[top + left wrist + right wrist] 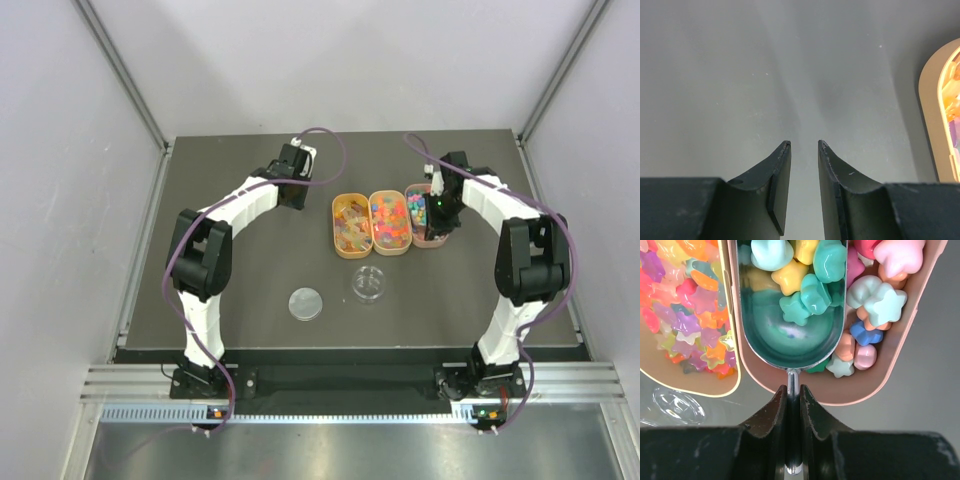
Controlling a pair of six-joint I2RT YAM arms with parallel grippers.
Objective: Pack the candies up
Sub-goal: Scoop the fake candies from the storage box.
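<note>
On table [250,320], three trays [334,228] of candies [390,218], one scoop [785,332], one dish [369,284]

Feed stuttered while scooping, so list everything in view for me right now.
orange trays: two, orange, side by side mid-table
pink tray: one, pink, right end of the row
gummies: many, amber, leftmost tray
star candies: many, mixed bright colours, middle and pink trays
metal scoop: one, silver, inside pink tray, holding teal, yellow and pale blue stars
clear dish: one, nearer than the trays
lid: one, clear, left of the dish
table: one, dark grey
left fingers: two, black, open over bare table
right fingers: two, black, shut on the scoop's handle
</note>
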